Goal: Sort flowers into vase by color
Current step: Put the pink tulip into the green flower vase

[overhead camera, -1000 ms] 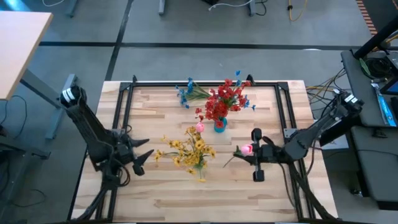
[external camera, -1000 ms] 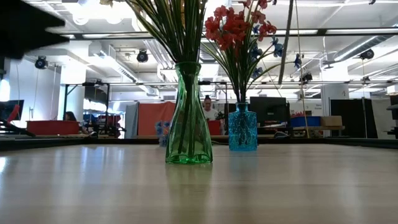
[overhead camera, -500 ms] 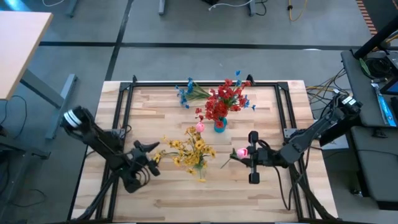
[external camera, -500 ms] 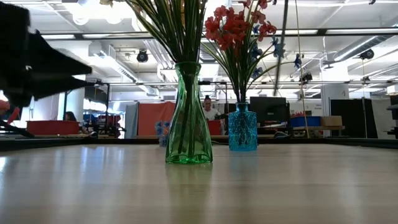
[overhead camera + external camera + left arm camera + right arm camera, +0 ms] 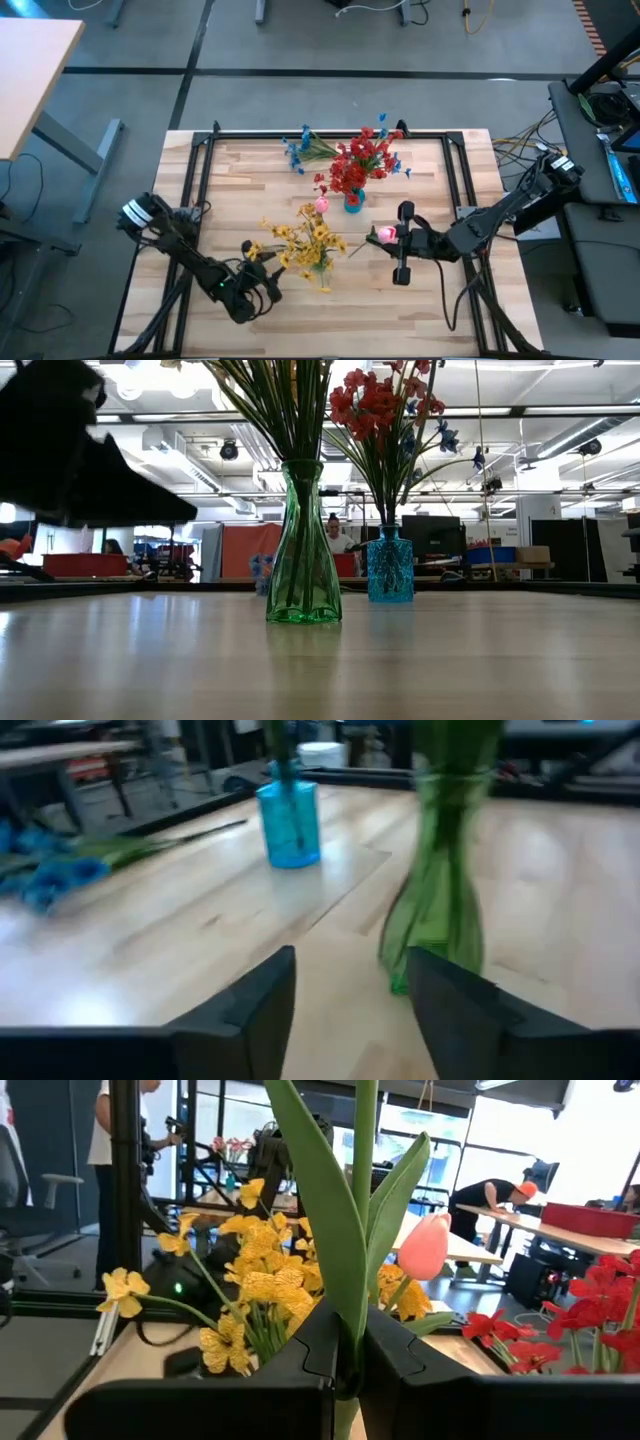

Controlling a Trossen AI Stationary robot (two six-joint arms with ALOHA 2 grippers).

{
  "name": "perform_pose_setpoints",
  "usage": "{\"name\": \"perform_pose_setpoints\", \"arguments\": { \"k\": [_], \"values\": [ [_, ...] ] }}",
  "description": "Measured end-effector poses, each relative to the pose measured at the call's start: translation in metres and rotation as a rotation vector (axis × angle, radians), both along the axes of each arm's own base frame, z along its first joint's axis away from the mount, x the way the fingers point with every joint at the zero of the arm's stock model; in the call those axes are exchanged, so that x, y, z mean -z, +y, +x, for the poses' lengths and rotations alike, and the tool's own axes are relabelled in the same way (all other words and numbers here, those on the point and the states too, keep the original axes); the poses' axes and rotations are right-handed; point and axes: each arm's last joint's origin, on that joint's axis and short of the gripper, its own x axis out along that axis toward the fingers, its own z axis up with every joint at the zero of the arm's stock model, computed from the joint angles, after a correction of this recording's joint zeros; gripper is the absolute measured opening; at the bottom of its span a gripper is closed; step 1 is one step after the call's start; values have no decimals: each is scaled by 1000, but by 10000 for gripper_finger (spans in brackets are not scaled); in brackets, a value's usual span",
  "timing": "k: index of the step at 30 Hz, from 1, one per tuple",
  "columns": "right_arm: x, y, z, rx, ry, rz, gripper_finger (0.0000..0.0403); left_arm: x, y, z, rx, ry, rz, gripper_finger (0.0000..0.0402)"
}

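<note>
My right gripper (image 5: pixel 393 240) is shut on a pink-bud flower (image 5: pixel 384 233), right of the green vase (image 5: pixel 318 262) that holds yellow sprigs (image 5: pixel 305 238). A second pink bud (image 5: pixel 321 205) shows between the two vases. The blue vase (image 5: pixel 353 203) holds red sprigs (image 5: pixel 357 165) with a few blue blooms. More blue sprigs (image 5: pixel 300 150) lie flat by the far edge. My left gripper (image 5: pixel 257 286) hovers open, near and left of the green vase (image 5: pixel 443 870); it is the dark shape (image 5: pixel 85 460) in the low view. My right gripper pinches the pink flower's green stem (image 5: pixel 346 1385) between its two fingers, which come in level from the table's right and lie across the stem. The stem and its long leaves (image 5: pixel 330 1210) rise above the fingers. The flower is lifted clear of the table.
Both vases (image 5: pixel 303 560) (image 5: pixel 390 565) stand upright mid-table, the green one nearer. A black frame (image 5: pixel 330 135) rims the table. Bare wood lies along the near edge (image 5: pixel 340 325). People stand in the room beyond.
My left arm has swung toward the near edge and to the right, bringing its gripper close to the green vase. My right gripper has slid a little to the left toward the vases, carrying the pink flower with it.
</note>
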Motion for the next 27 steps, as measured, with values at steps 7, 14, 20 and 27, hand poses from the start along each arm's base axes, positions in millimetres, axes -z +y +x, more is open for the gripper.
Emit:
{"name": "perform_pose_setpoints", "arguments": {
  "k": [7, 14, 20, 27],
  "values": [
    [1, -1, 0, -1, 10, -10, 13, -30, 14, -11, 231, -2, -80, 87],
    [5, -1, 0, -7, 16, -9, 13, -33, 59, -10, 562, -244, -184, 25],
    [5, 0, 0, -53, 7, 20, 13, -18, 58, 6, 506, -176, -82, 31],
    [3, 2, 3, -51, -45, 6, 13, -1, 51, 34, 442, -141, -84, 109]
  ]
}}
